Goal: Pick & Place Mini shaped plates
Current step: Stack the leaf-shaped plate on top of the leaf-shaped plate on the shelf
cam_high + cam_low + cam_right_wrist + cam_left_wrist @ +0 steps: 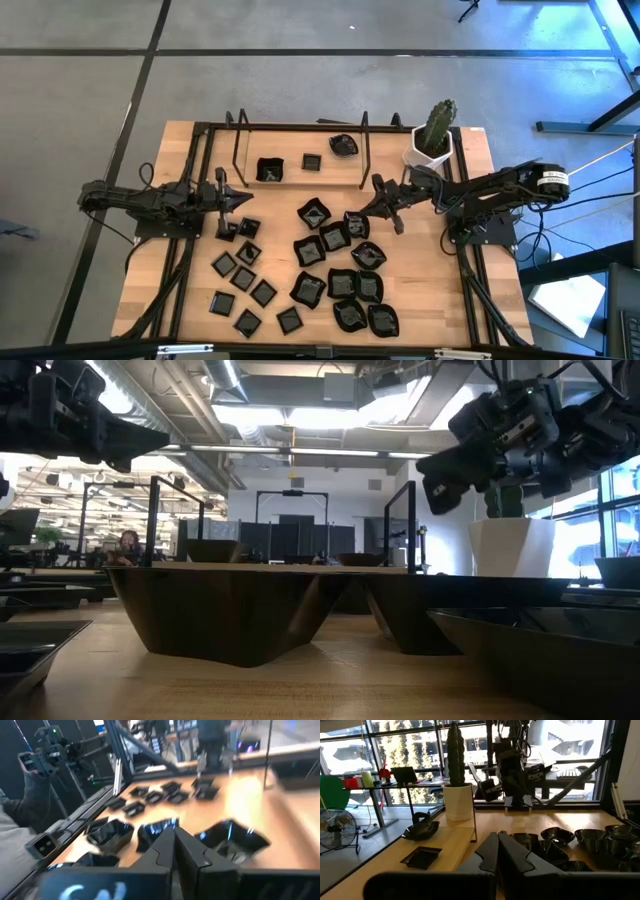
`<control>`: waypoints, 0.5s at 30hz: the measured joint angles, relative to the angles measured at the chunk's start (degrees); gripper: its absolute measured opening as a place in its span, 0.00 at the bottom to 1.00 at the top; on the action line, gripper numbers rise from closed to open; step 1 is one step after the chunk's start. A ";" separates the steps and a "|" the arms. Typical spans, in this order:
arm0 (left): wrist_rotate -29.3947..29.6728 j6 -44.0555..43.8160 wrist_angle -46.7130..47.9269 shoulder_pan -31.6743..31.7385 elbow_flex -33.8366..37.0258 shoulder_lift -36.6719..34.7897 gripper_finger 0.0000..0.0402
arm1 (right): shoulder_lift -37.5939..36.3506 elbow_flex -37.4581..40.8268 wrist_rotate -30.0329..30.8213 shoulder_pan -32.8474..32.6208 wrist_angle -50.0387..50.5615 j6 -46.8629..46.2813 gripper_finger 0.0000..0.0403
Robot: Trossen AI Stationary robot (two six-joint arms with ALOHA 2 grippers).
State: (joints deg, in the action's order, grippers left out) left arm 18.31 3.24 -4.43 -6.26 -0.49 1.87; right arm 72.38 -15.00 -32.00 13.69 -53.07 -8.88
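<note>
Many glossy black mini shaped plates (pixel 330 270) lie flat on the wooden table: small flat squares (pixel 245 280) to the left, and larger raised-rim and wavy-edged ones (pixel 355 290) to the right. Three more (pixel 270 170) sit at the far side under a black wire frame. My left gripper (pixel 247 202) hangs shut and level above the table's left half, beside the small squares; its shut fingers (pixel 498 851) hold nothing. My right gripper (pixel 372 207) hovers shut above the far end of the larger plates (pixel 112 831), clear of them.
A white pot with a green cactus (pixel 434 138) stands at the far right corner, close behind my right arm. The black wire frame (pixel 300 128) spans the far edge. Bare wood lies along the near right side (pixel 450 300).
</note>
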 joint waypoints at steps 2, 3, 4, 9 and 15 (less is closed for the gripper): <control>0.02 0.02 0.00 0.00 0.00 0.00 0.01 | 0.00 0.00 -0.37 0.00 0.38 -0.35 0.02; 0.02 0.03 0.00 0.00 0.00 0.00 0.01 | 0.00 0.00 -0.14 0.00 0.05 -0.29 0.01; 0.02 0.00 -0.01 0.00 0.00 0.00 0.01 | 0.00 0.00 0.44 -0.02 -0.16 -0.29 0.01; 0.02 -0.01 -0.02 0.00 0.00 0.00 0.01 | 0.00 0.00 0.96 -0.41 0.31 -0.79 0.02; 0.04 0.03 -0.02 0.00 0.00 0.00 0.01 | 0.00 0.00 1.51 -0.78 0.21 6.59 0.05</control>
State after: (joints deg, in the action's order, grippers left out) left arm 18.34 3.26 -4.45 -6.26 -0.49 1.87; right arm 72.38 -15.00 -30.49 12.92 -52.86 -2.29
